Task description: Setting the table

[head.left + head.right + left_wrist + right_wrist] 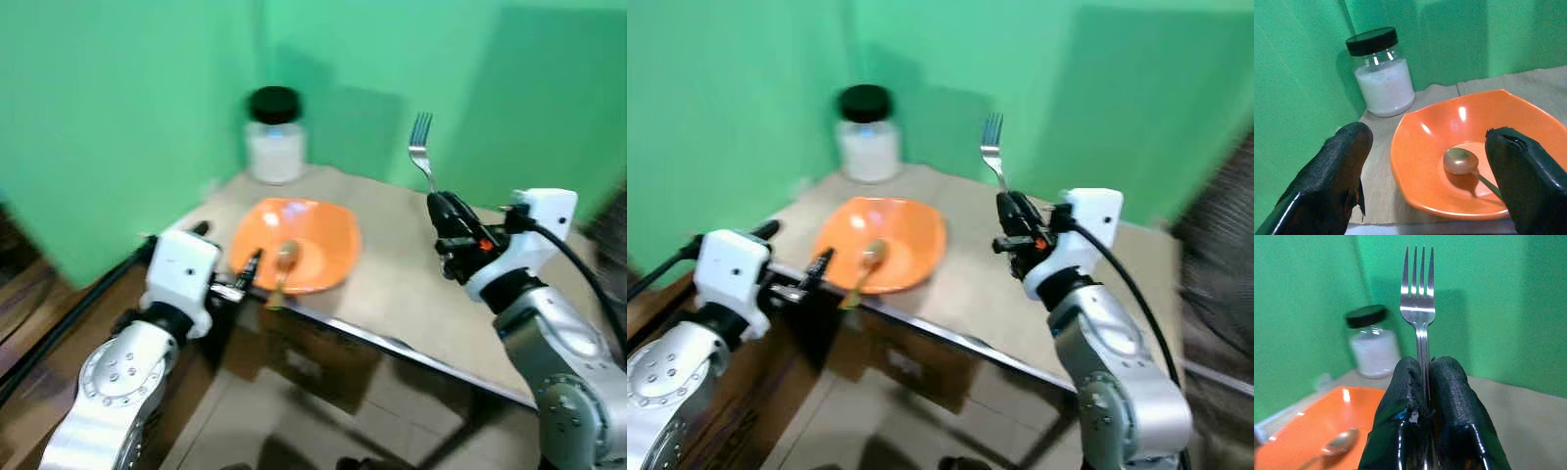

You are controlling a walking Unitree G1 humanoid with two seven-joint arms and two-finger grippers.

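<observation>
While the right gripper [443, 208] holds the fork [421, 147] upright above the table [411, 294], tines up and handle pinched tight between its closed fingers, the step in hand looks to be placing the cutlery beside the bowl [296, 243]; the bowl, orange and squarish, sits near the table's front-left edge, with a spoon [282, 264] already lying in it, its handle reaching toward that front edge; a jar [274, 137] of white stuff with a black lid stands at the far-left corner, well apart from the fork; the left gripper [1425, 181] hovers at the front edge just before the bowl, its fingers spread wide and empty, the spoon's handle beyond the right one but untouched; the next move, as I judge it, calls for the right arm to tip the fork flat and lower it onto the bare surface just right of the bowl, handle toward the front edge, then let go; tilting it while so tightly pinched near the neck could make it swing or slip.
</observation>
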